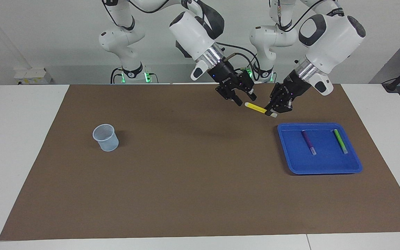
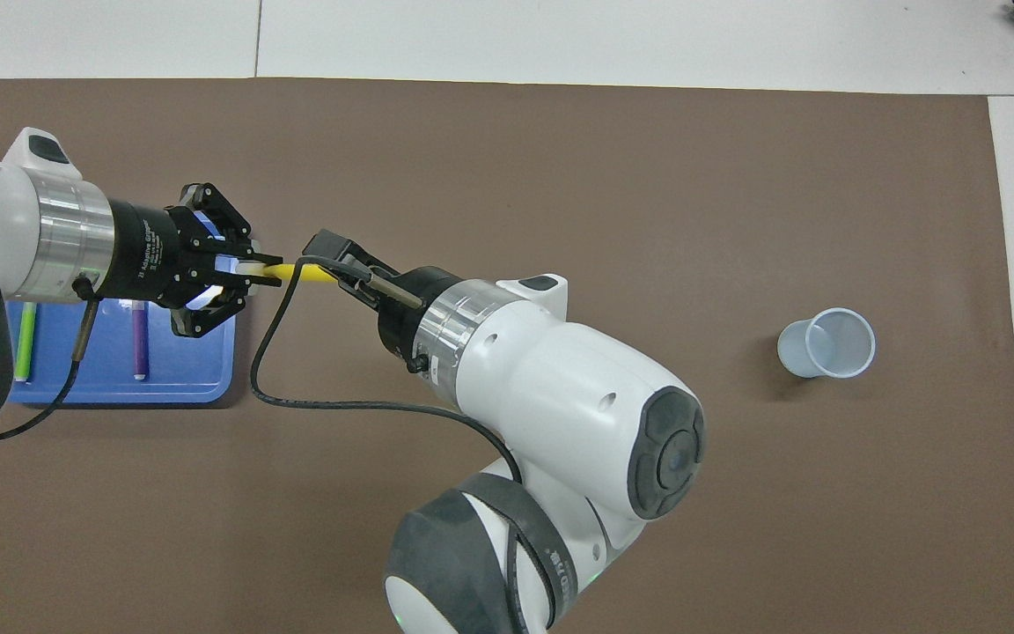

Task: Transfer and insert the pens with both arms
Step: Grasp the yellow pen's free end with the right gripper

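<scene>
Now, at the right arm's end of the surface (image 1: 200, 194) stands a pale cup (image 1: 106, 137). The right hand (image 1: 243, 100), fingers half open, reaches the free tip of the yellow pen (image 1: 256, 108); whether it grips, I cannot tell. The left hand (image 1: 273, 111) is closed on the pen's capped end, in the air. The purple pen (image 1: 308, 141) and the green pen (image 1: 340, 141) lie in the blue tray (image 1: 325, 169).
</scene>
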Action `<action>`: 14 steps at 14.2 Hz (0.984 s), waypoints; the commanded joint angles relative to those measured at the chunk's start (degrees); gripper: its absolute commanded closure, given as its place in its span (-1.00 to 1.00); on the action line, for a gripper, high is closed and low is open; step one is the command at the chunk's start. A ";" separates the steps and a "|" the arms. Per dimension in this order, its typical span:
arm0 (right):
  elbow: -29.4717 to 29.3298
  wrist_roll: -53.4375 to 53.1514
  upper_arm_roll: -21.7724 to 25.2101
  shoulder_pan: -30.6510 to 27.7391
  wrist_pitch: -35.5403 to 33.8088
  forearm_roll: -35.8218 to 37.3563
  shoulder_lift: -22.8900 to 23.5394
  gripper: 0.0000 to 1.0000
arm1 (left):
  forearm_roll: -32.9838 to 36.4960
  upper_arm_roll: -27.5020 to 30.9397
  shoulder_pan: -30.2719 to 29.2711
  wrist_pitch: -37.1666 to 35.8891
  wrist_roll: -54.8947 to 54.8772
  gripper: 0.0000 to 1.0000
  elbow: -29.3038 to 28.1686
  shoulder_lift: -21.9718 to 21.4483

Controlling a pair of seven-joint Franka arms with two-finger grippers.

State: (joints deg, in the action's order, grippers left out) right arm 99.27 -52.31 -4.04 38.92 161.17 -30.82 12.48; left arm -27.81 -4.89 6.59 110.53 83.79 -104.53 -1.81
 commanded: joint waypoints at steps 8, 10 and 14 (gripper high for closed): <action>-2.42 0.98 -0.18 0.63 0.99 1.11 3.34 -0.16 | -1.90 0.41 0.18 1.00 2.08 1.00 -2.17 -2.06; -2.42 0.98 -0.09 1.95 0.99 1.03 3.34 -0.09 | -1.99 0.32 0.26 1.26 2.34 1.00 -2.17 -2.06; -2.24 1.07 -0.09 2.04 0.99 1.11 3.34 -0.03 | -2.43 0.41 0.27 1.35 2.52 1.00 -2.17 -2.06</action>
State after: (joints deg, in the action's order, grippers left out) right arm 97.69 -52.25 -4.15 41.14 161.17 -30.24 15.04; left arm -28.98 -4.79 6.55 110.70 85.63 -104.69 -2.14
